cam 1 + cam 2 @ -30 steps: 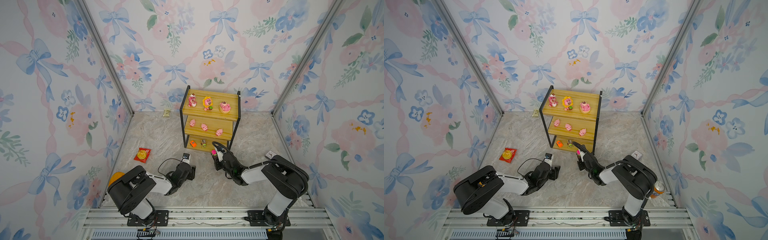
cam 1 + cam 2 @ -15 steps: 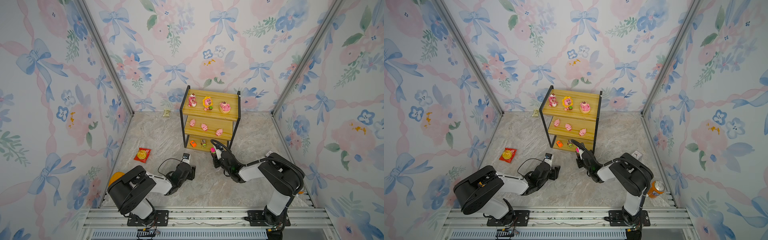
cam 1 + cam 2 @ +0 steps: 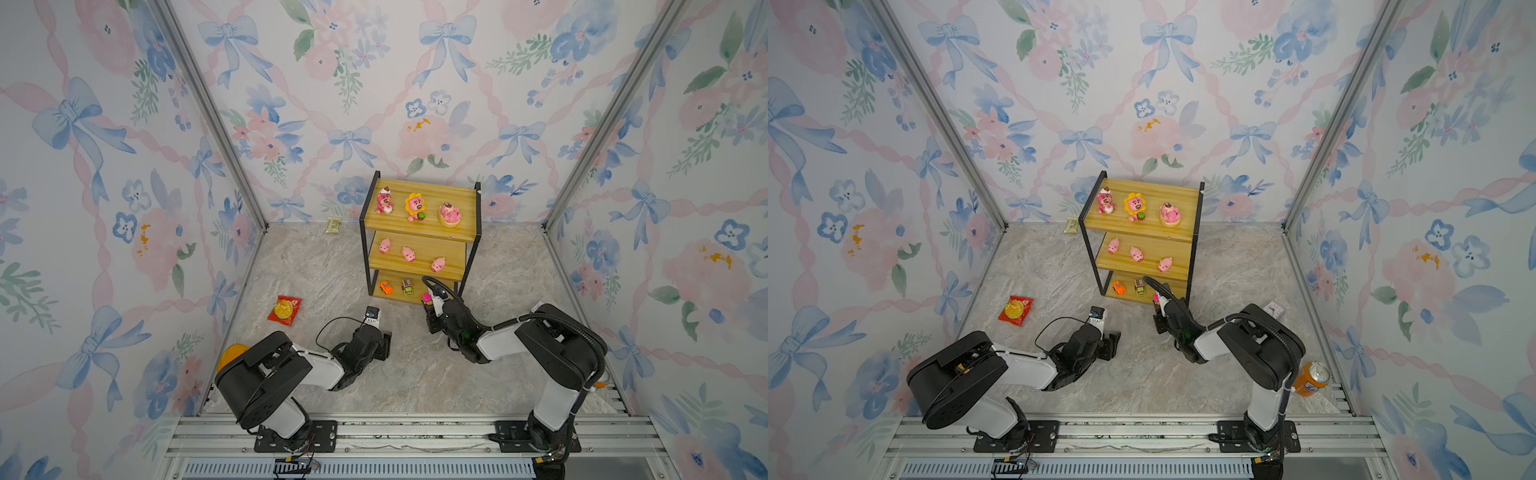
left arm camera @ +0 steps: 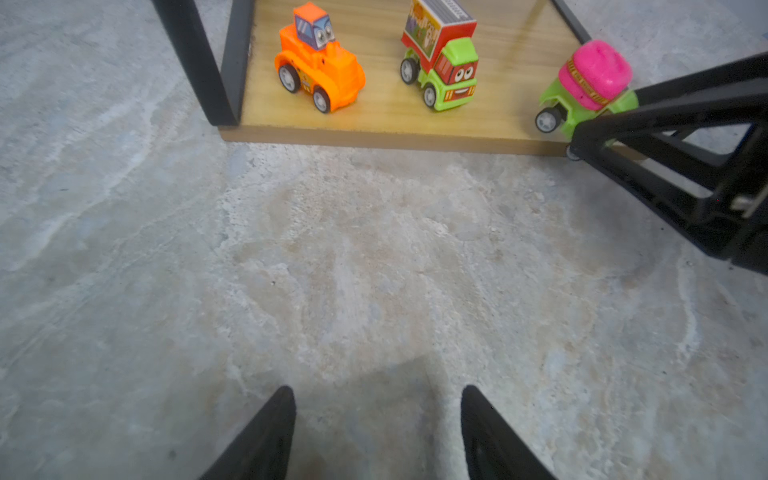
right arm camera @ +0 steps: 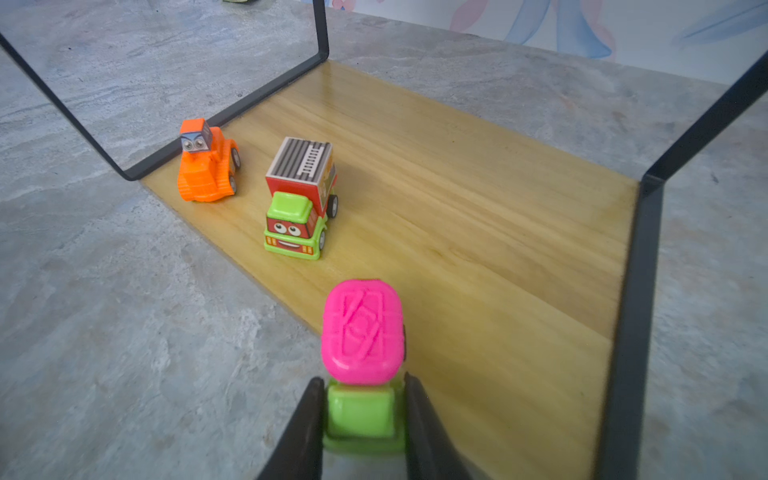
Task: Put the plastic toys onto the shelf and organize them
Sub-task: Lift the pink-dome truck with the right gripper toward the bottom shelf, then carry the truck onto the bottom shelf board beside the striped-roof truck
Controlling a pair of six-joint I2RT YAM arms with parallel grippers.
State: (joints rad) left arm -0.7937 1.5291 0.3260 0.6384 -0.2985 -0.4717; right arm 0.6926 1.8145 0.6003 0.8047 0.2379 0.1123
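On shelf [image 3: 415,230]: 3 bears [image 3: 415,206] top, 3 pigs [image 3: 408,253] middle, 2 cars [image 5: 299,199] bottom. Pinched in jaws of right gripper [image 5: 362,378] at bottom front edge: 1 pink-green car [image 5: 360,332], nearer than 1 second ago. Unmoved left gripper [image 4: 377,388], jaws spread over surface [image 4: 374,270].

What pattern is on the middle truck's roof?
The middle truck's roof has dark stripes and a ladder; clearest in the right wrist view.

The right gripper [image 3: 428,306] is low at the front edge of the three-tier yellow-board, black-framed shelf [image 3: 463,199], small pink-and-green toy car [image 3: 427,298] at its tip. On the bottom board, an orange toy car [image 3: 386,287] and grey-green toy car [image 3: 407,287] sit side by side. The left gripper [image 3: 385,338] hangs well apart.
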